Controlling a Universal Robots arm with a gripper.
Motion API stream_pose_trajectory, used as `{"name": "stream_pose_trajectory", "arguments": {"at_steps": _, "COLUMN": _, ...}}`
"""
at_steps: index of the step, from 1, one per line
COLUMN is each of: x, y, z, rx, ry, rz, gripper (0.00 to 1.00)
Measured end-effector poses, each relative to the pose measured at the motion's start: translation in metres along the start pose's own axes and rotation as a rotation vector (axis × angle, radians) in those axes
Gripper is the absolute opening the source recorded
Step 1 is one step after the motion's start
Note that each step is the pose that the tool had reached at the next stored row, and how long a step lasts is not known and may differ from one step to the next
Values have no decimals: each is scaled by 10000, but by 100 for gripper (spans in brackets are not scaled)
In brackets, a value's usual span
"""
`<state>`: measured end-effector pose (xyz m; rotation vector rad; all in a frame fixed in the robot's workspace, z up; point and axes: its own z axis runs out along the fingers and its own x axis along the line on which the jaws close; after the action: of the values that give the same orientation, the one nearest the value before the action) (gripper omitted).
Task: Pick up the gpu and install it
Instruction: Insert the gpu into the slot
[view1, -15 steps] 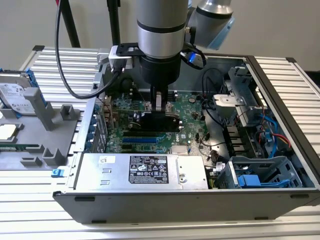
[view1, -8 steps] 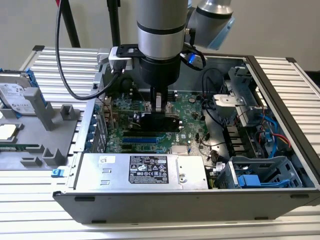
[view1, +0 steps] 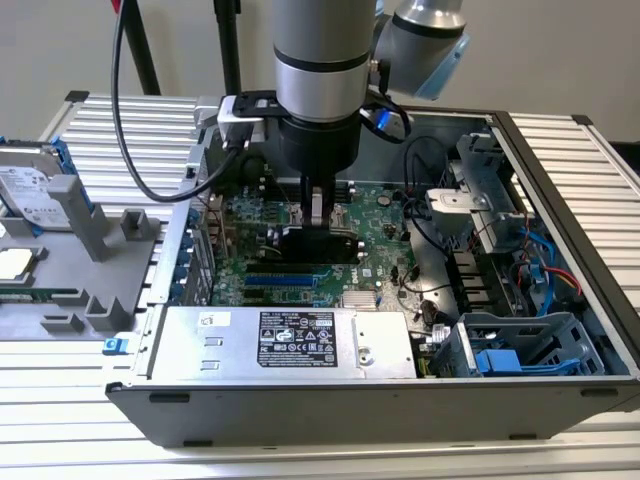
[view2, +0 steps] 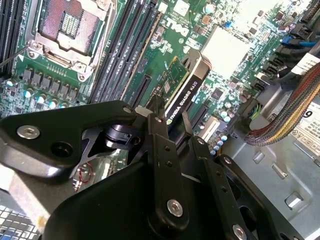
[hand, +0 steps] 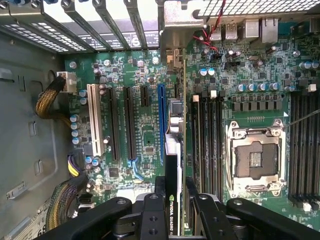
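The gpu is a thin card with a black cooler. It stands on edge low over the green motherboard inside the open computer case. My gripper comes straight down onto it and is shut on its upper edge. In both wrist views my black fingers clamp the card from both sides. The green board face and black cooler of the gpu run away from the gripper. In the first wrist view the gpu is seen edge-on beside the long blue slot, its silver bracket at the case's rear openings, gripper on it.
A silver power supply lies along the case's near wall. Blue drive cages and cables crowd the exterior view's right. The bare processor socket sits beside the memory slots. A hard drive rests on a grey fixture outside.
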<state>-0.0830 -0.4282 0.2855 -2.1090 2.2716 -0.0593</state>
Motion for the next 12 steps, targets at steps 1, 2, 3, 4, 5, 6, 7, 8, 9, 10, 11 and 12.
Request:
{"name": "stream_pose_trajectory", "arguments": {"at_steps": 1, "x": 0, "y": 0, "z": 3, "rx": 0, "ry": 1, "rz": 0, "gripper": 0}}
{"name": "stream_pose_trajectory", "arguments": {"at_steps": 2, "x": 0, "y": 0, "z": 7, "rx": 0, "ry": 1, "rz": 0, "gripper": 0}}
{"name": "stream_pose_trajectory", "arguments": {"at_steps": 3, "x": 0, "y": 1, "z": 11, "rx": 0, "ry": 1, "rz": 0, "gripper": 0}}
{"name": "stream_pose_trajectory", "arguments": {"at_steps": 4, "x": 0, "y": 1, "z": 13, "rx": -1, "ry": 3, "rz": 0, "gripper": 0}}
{"name": "stream_pose_trajectory", "arguments": {"at_steps": 5, "x": 0, "y": 1, "z": 13, "rx": -1, "ry": 3, "rz": 0, "gripper": 0}}
{"name": "stream_pose_trajectory", "arguments": {"at_steps": 6, "x": 0, "y": 1, "z": 14, "rx": -1, "ry": 1, "rz": 0, "gripper": 0}}
{"name": "stream_pose_trajectory", "arguments": {"at_steps": 7, "x": 0, "y": 1, "z": 15, "rx": 0, "ry": 1, "rz": 0, "gripper": 0}}
{"name": "stream_pose_trajectory", "arguments": {"at_steps": 8, "x": 0, "y": 2, "z": 15, "rx": 0, "ry": 1, "rz": 1, "gripper": 0}}
{"name": "stream_pose_trajectory", "arguments": {"at_steps": 9, "x": 0, "y": 2, "z": 16, "rx": -1, "ry": 2, "rz": 1, "gripper": 0}}
{"name": "stream_pose_trajectory", "arguments": {"at_steps": 10, "x": 0, "y": 2, "z": 18, "rx": 0, "ry": 1, "rz": 1, "gripper": 0}}
{"name": "stream_pose_trajectory", "arguments": {"at_steps": 11, "x": 1, "y": 3, "z": 20, "rx": 0, "ry": 0, "rz": 1, "gripper": 0}}
{"name": "stream_pose_trajectory", "arguments": {"at_steps": 12, "x": 2, "y": 3, "z": 21, "rx": 1, "ry": -1, "rz": 2, "gripper": 0}}
